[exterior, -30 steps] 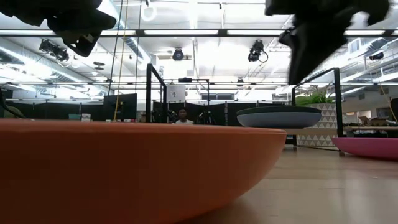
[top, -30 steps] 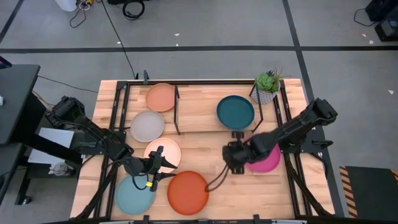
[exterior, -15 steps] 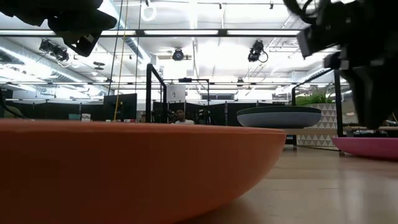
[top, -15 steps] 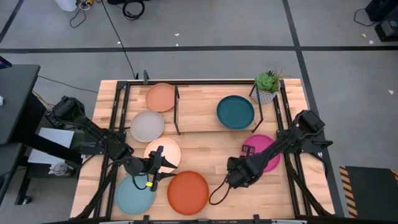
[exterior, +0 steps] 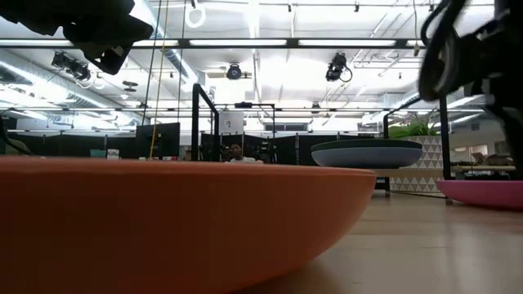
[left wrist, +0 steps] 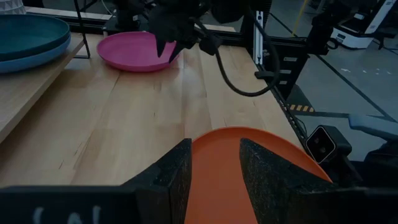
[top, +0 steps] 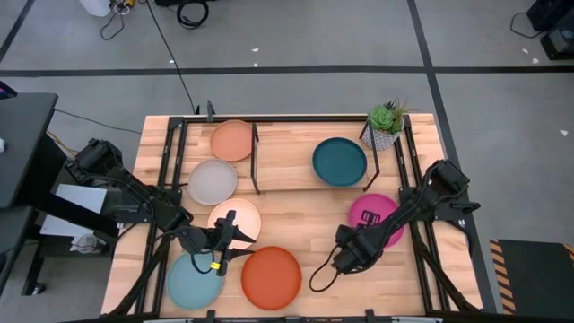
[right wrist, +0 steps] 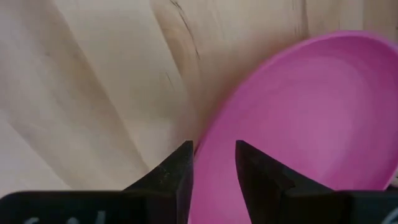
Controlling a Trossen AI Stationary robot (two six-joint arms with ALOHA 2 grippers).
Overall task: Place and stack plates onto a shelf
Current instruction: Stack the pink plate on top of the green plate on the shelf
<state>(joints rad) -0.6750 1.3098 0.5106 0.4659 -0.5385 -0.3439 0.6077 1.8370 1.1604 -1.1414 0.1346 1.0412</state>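
Note:
The magenta plate (top: 392, 208) lies on the table at the right, in front of the shelf (top: 287, 170). My right gripper (right wrist: 214, 165) is open and points down at the plate's left rim (right wrist: 202, 155), one finger over the wood and one over the plate's inside; it also shows in the left wrist view (left wrist: 183, 40). The dark teal plate (top: 340, 161) rests on the shelf. My left gripper (top: 239, 237) is open and empty, level above the table between the cream plate (top: 242, 215) and the orange plate (top: 271, 276). My right gripper's fingers (right wrist: 180, 168) stand on either side of the magenta plate's left rim, coming from above. I cannot tell whether they touch it. The plate lies flat on the table.
The peach plate (top: 232, 140), the grey plate (top: 212, 181) and the light aqua plate (top: 193, 280) lie along the table's left side. A potted plant (top: 386, 124) stands at the far right corner. Black frame rails (top: 414, 179) edge the table. A person shows far behind (exterior: 238, 151).
My right gripper has gone from just in front of the shelf toward the table's near edge and then a little to the right, coming over the magenta plate's left rim. In the low view the right arm has slid off to the right.

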